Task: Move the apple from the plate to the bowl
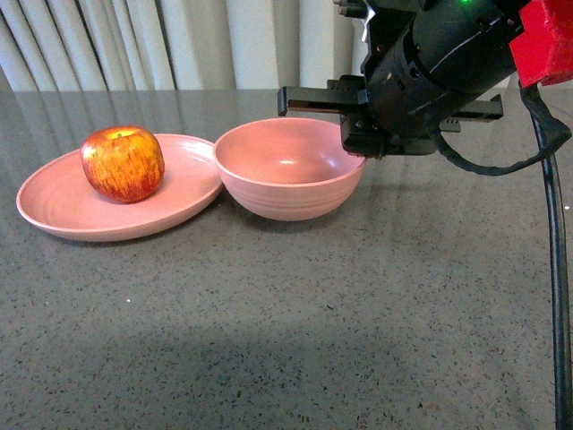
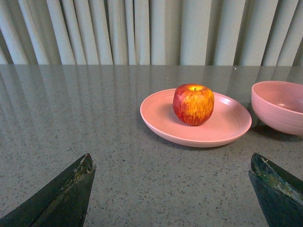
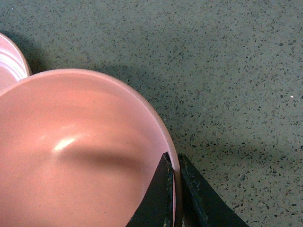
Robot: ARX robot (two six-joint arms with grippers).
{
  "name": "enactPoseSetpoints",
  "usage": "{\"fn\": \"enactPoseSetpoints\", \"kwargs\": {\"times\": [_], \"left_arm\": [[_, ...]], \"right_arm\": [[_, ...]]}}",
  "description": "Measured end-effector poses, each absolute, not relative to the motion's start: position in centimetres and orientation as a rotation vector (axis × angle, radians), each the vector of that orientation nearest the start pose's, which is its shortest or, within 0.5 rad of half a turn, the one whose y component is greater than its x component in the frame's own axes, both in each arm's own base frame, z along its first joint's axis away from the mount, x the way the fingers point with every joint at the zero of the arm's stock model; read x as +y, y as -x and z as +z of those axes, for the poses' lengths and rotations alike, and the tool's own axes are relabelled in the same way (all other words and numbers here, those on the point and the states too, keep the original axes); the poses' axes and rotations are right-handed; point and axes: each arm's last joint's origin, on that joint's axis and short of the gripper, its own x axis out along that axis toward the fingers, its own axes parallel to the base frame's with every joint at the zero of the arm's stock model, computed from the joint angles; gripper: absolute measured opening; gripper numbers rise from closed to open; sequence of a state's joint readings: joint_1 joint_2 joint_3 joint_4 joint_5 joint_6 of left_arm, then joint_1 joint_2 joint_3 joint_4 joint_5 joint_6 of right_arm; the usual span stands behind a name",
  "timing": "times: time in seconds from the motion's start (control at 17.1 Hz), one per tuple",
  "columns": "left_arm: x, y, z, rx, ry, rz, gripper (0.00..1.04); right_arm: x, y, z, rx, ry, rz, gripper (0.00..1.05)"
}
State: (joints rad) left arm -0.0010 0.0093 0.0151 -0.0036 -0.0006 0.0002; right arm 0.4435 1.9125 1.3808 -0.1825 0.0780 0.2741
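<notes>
Apple: the apple [image 1: 123, 163] is sitting upright on the plate [image 1: 54, 210], stem dimple up, with neither hand touching it.
Bowl: the bowl [image 1: 286, 193] is standing empty on the desk [image 1: 286, 340], just beside the plate. You cannot tell from these views whether the two rims are touching.
Left hand: your left hand [image 2: 171, 161] is hanging low over the desk with its fingers spread wide and nothing between them. It is facing the apple from well apart.
Right hand: your right hand [image 3: 174, 160] is pinching the bowl's right rim, one finger inside the wall and one outside. It is narrow and holding the bowl.
Step, as judged: the right hand is steadying the bowl while the left is lining up on the apple.
Progress, as judged: the transfer is not yet begun.
Risk 1: the apple is round and the plate is shallow. If one finger is arriving ahead of the other, you are likely nudging the apple into a roll over the low rim.
Risk 2: the plate looks light. A push along the desk is likely sliding it into the bowl.
Risk 3: the inner right finger is occupying part of the bowl. An apple dropped toward that side is likely striking it or bouncing out.
Risk 4: both arms are going to be crowding over the bowl at release. Any tug from the right hand is likely tipping the bowl.
</notes>
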Motion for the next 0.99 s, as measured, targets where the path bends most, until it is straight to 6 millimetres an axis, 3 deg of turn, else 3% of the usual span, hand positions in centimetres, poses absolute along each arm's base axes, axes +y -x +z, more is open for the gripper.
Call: {"fn": "enactPoseSetpoints", "kwargs": {"times": [0.64,0.7,0.99], "left_arm": [[-0.01,-9.74,16.76,-0.002,0.0,0.0,0.98],[-0.01,-9.74,16.74,-0.002,0.0,0.0,0.98],[-0.01,-9.74,16.76,-0.002,0.0,0.0,0.98]], "right_arm": [[17.6,-38.17,20.83,0.762,-0.078,0.243,0.02],[17.62,-38.17,20.82,0.762,-0.078,0.246,0.07],[17.6,-38.11,20.67,0.766,-0.078,0.246,0.51]]}}
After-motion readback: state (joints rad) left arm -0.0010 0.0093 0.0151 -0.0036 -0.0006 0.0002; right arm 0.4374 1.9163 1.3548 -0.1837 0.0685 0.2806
